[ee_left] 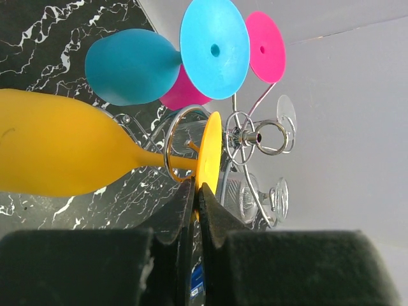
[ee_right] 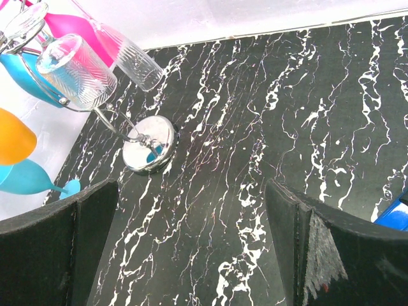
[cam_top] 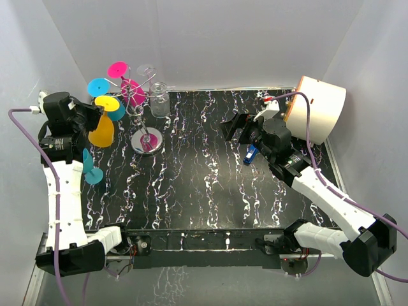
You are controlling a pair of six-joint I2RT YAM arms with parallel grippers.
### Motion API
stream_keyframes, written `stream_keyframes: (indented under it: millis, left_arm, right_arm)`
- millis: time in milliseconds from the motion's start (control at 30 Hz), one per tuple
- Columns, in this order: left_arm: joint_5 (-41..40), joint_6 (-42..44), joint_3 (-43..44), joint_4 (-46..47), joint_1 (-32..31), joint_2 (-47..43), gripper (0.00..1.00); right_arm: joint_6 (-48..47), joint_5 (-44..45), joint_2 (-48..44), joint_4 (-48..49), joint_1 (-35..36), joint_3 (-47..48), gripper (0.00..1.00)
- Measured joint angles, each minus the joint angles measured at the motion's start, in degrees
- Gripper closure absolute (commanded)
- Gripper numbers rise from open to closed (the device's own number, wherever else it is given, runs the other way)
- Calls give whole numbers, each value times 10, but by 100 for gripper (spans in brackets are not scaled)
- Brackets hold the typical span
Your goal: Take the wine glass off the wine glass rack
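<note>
wine glass rack (cam_top: 146,141): polished chrome wire, mirror-finish disc base. yellow wine glass (ee_left: 57,153) on the rack: opaque, matt, plastic-looking. blue glass (ee_left: 131,67) and pink glass (ee_left: 264,46) on the rack: same finish. clear glasses (ee_right: 76,73) on the rack: transparent, ribbed walls. table (cam_top: 210,185) under the rack: glossy black, white marble veining. left end effector (ee_left: 196,190): matt black, rough-looking fingers.

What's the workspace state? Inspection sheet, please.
Surface: black marbled table.
Job's things: rack holds yellow glass, blue glass, pink glass and clear glasses; the yellow stem sits in a hook ring.
Clutter: teal glass lying by the left arm; blue item near the right arm; white drum far right.
Claws: left claw shut on the yellow foot; right claw open, holding nothing.
Cables: purple, left cable, right cable crossing the drum.
Surroundings: white walls; nothing else seen.
</note>
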Motion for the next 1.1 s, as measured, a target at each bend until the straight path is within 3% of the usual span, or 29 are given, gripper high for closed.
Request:
stream_keyframes:
  millis: [767, 1100]
  left_arm:
    - [-4, -10, 30, 4, 23, 2, 100]
    - [56, -9, 30, 32, 37, 34, 100]
  right_arm:
    - [-1, 5, -14, -1, -1, -9, 2]
    - [-1, 11, -18, -1, -4, -9, 2]
